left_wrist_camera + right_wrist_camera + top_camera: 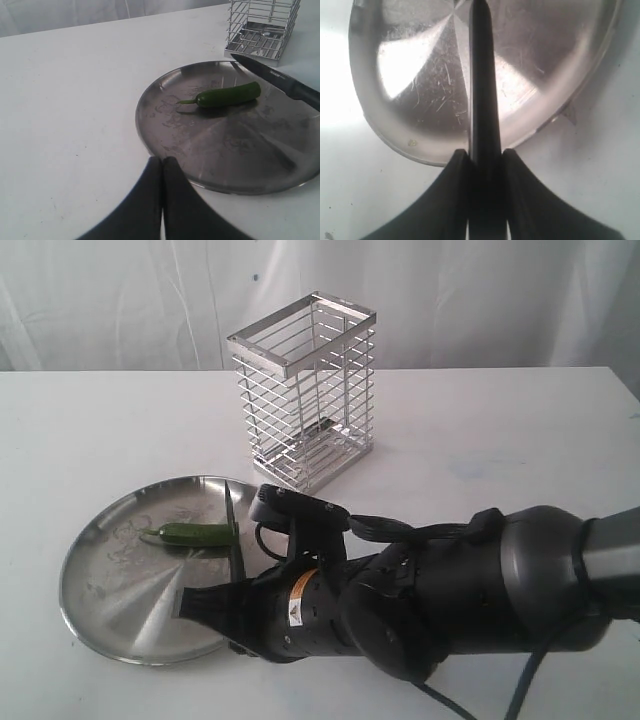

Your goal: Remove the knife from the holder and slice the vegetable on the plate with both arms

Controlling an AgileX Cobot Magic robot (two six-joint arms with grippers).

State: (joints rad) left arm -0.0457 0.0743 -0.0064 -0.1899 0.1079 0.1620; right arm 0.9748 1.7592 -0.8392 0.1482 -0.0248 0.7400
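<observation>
a: what's the biggest thing there?
b: the white table (520, 420); everything stands on it. next comes the right arm (470, 590), a bulky black body with a small orange sticker (297, 612), lying low across the near side in the exterior view.
a: and after that?
b: the plate (110, 610), round shiny steel with dull scratches, flat on the table at the left of that view. near its far rim the holder (305, 390) stands upright, a tall wire basket with a flat rim band.
a: where's the knife?
b: the knife (482, 70) is out of the holder. the right gripper (485, 152) is clenched on its black handle, one finger on each side. the dark blade reaches out over the plate, point toward the holder.
a: does the blade touch anything?
b: i can't tell whether it meets the plate. in the left wrist view it runs just beside the blunt end of the vegetable, with a gap showing between them.
a: and the other gripper?
b: the left gripper (162, 162) has its fingers pressed together with nothing between them, above bare table near the plate's rim.
a: smallest thing?
b: the vegetable (227, 95), glossy dark green and whole. it lies on its side on the plate, thin stem tip pointing away from the knife.
</observation>
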